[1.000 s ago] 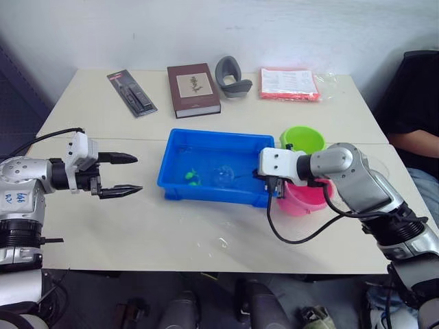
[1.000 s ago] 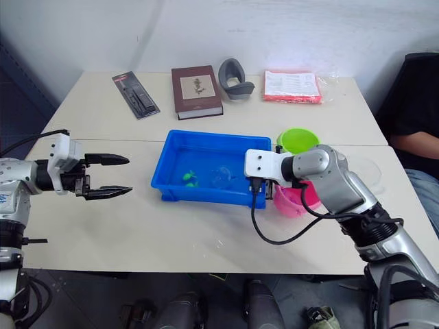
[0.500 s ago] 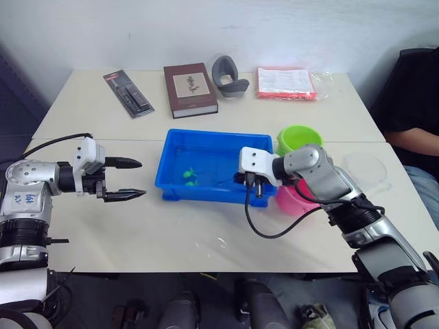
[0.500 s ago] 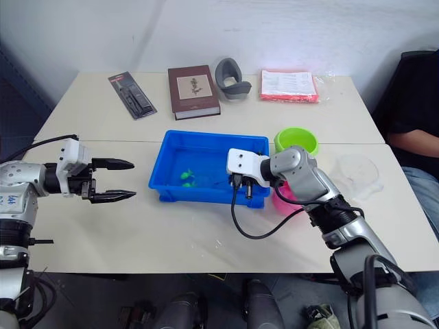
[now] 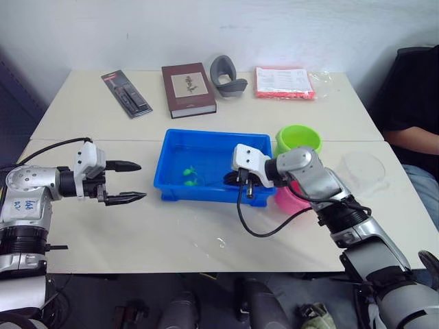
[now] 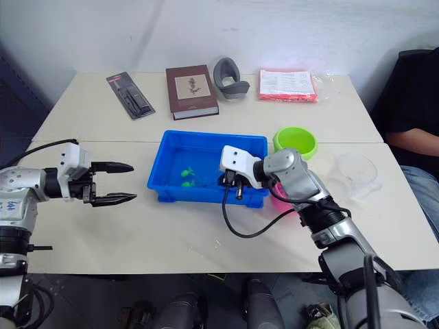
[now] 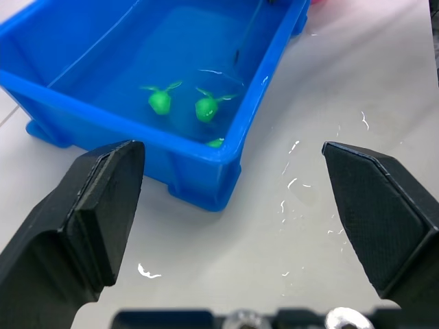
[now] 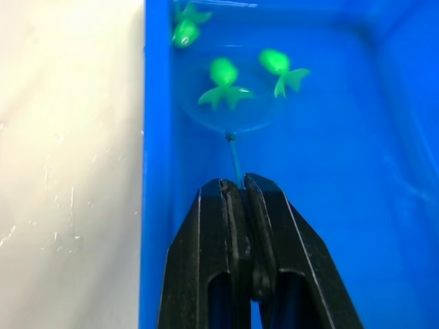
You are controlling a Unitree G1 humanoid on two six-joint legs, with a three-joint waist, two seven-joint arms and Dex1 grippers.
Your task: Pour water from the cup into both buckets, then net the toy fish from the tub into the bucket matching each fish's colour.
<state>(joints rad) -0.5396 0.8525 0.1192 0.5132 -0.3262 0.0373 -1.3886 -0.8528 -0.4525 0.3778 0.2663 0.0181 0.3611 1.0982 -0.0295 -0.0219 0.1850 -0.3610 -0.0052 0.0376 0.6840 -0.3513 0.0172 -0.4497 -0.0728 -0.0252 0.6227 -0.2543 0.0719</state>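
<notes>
The right tool (image 8: 240, 188) pinches the net (image 8: 226, 103) handle, hoop pointing straight ahead, seemingly under a green fish (image 8: 221, 74).

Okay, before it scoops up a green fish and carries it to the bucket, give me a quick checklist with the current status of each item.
1. Right end effector shut on the net handle: ok.
2. Net hoop down in the tub at the green fish: ok; one fish shows within the hoop's outline, but whether it is inside the net: cannot tell.
3. Green bucket upright and open beyond the tub's far right corner: ok.
4. Water in the green bucket: cannot tell.
5. Left end effector open and apart from the tub, off the carry path: ok.
6. Pink fish left in the tub: cannot tell.
</notes>
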